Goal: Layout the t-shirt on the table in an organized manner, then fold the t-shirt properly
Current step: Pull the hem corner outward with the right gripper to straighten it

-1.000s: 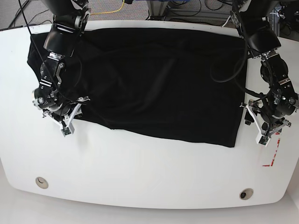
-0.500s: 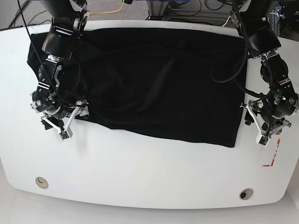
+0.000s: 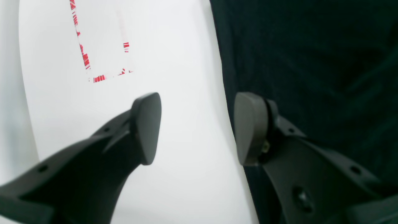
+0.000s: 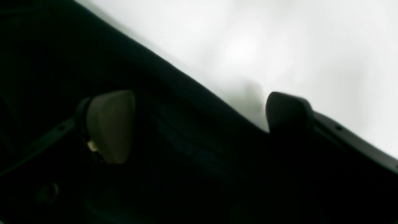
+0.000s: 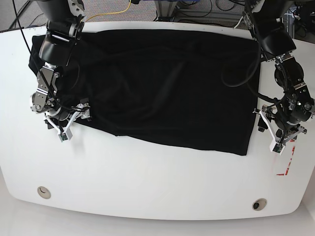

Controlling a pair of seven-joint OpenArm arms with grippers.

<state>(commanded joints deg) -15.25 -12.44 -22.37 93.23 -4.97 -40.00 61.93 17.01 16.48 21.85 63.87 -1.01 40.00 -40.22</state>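
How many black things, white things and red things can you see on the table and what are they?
Black: 3, the t-shirt, the left gripper, the right gripper
White: 1, the table
Red: 1, the red marking
Total: 5

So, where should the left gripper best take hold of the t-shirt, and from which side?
Probably the t-shirt's side hem, approached from the bare table. The open left gripper already straddles that straight, flat edge.

Black arms [image 5: 275,39], grey-padded (screw-holed) pincer fingers [image 3: 146,127].
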